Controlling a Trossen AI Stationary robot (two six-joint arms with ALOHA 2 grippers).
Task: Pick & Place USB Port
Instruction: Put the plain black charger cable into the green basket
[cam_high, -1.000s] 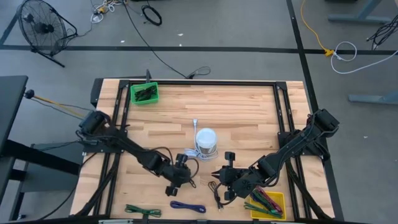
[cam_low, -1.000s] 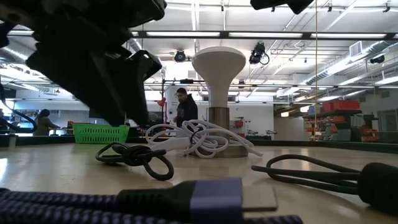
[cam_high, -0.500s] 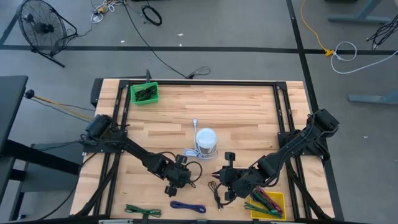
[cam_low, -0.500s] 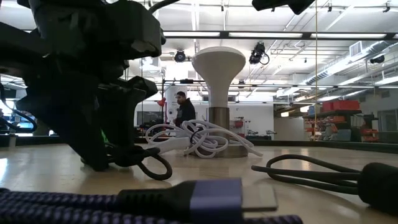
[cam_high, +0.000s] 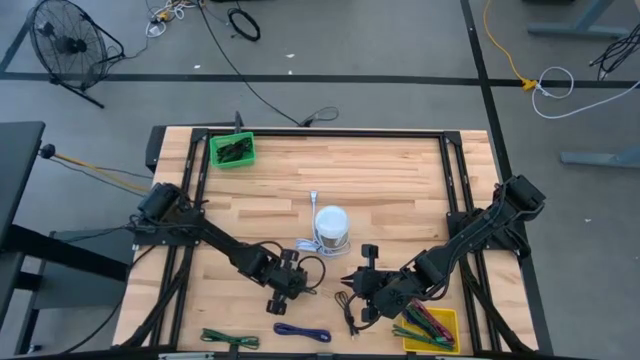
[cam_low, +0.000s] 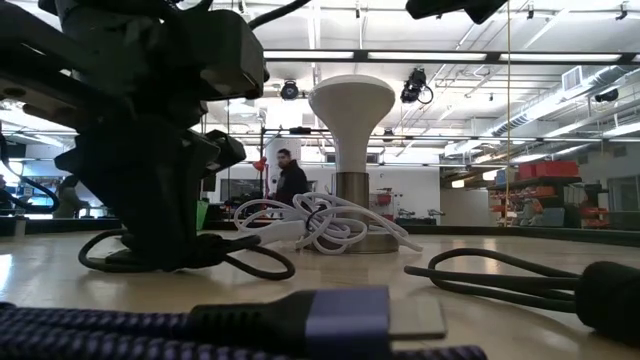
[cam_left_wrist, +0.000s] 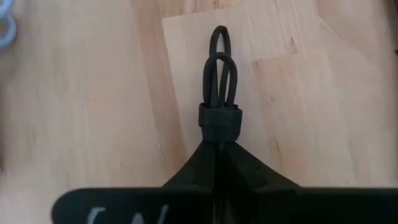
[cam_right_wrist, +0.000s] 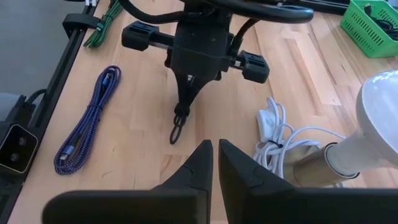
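A black USB cable, bundled with a strap (cam_left_wrist: 219, 118), lies on the wooden table (cam_high: 400, 180) near the front middle. My left gripper (cam_high: 288, 283) stands over it and is shut on it; the right wrist view shows this gripper (cam_right_wrist: 186, 93) with the cable's loops (cam_right_wrist: 177, 129) reaching out past it. My right gripper (cam_right_wrist: 214, 163) waits shut to its right, holding nothing. A second black cable (cam_high: 347, 305) lies by the right gripper. My left gripper pinches the black cable bundle between its two fingers at one end, just behind the strap (cam_left_wrist: 219, 127). The fingers come from above, pointing down, and lie along the bundle. The bundle's loops (cam_left_wrist: 219, 62) reach past the fingertips, and the cable (cam_low: 245, 256) rests on the table.
A white lamp (cam_high: 331, 228) with a coiled white cord (cam_right_wrist: 278, 140) stands mid-table behind the grippers. A green basket (cam_high: 232, 150) sits far left, a yellow tray (cam_high: 432, 328) of cables near right. A purple cable (cam_high: 302, 332) and a green cable (cam_high: 228, 340) lie at the front edge.
My left gripper has come down onto the black cable and shut on it. The cable has shifted a little on the table and stays lying there.
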